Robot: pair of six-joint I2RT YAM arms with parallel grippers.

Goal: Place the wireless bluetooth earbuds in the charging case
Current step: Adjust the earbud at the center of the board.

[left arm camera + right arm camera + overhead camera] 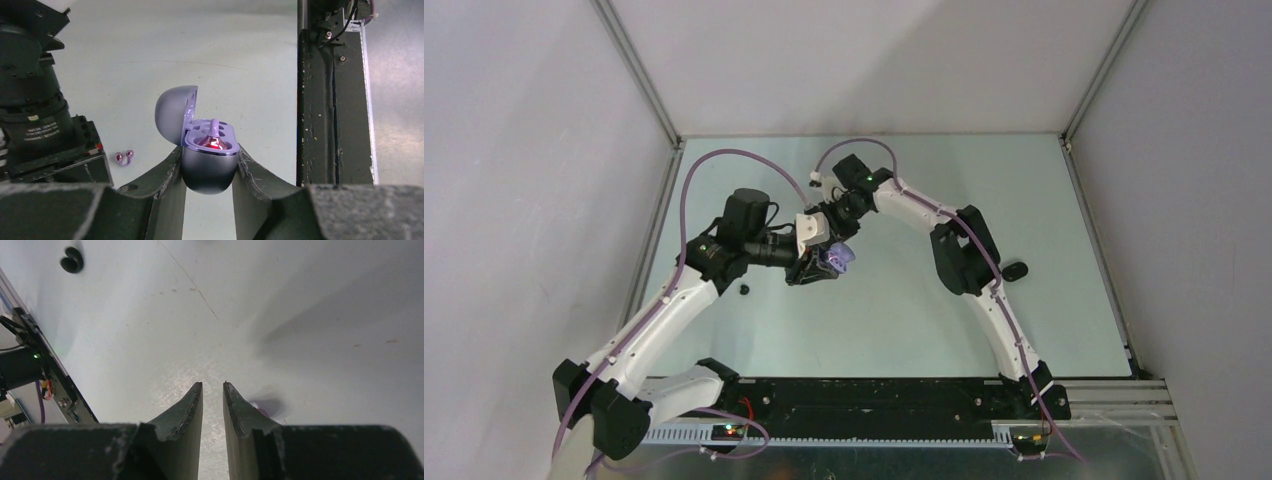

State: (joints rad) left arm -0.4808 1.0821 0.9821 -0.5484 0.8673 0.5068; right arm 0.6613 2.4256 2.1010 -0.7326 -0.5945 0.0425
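We find the left gripper (209,152) with its fingers clamped on the lower shell of the pale purple charging case (207,175), whose lid stands open and which shows a red glow in one well. One pale purple earbud (124,157) lies on the tabletop (150,50) to the left of the case, and a small black earbud (744,289) lies beside the left arm. The fingers of the right gripper (212,387) stand narrowly apart with nothing between them. The label on the black housing (30,120) is too small for us to read.

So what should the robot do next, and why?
Probably the right end effector should settle over the purple earbud lying on the table and pinch it: its jaws are empty, while the left end effector holds the case with its lid open.
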